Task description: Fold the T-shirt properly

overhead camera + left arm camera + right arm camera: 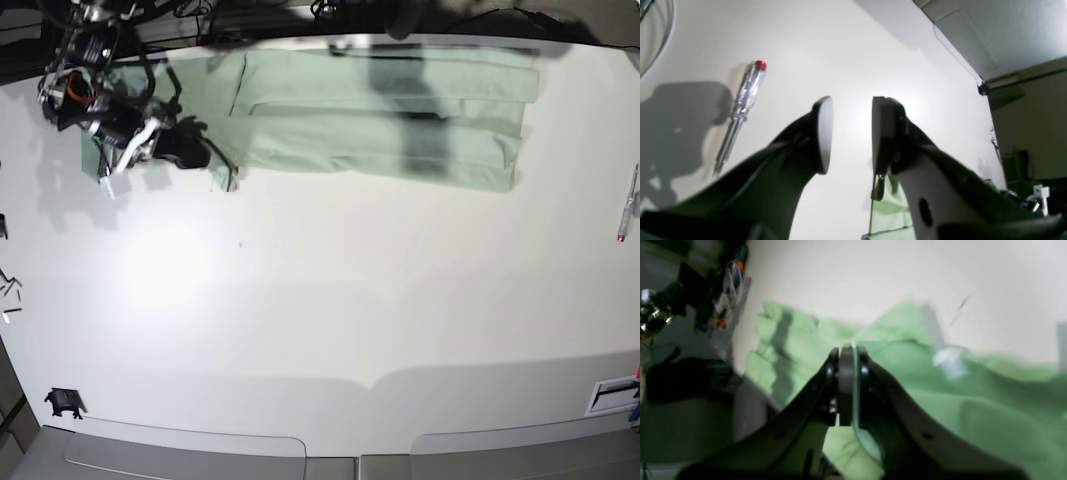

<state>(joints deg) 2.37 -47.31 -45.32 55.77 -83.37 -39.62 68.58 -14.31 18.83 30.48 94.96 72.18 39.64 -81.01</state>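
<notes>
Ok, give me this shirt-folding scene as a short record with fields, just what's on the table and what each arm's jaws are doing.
surface: white table
main item: T-shirt, pale green, lying along the far edge of the table
left gripper: jaws open, empty, above bare table
right gripper: jaws shut on a fold of the T-shirt near one end
other item: screwdriver, clear handle with red cap, lying flat beside the left gripper, apart from the T-shirt
fold state: partly folded lengthwise, not finished
</notes>
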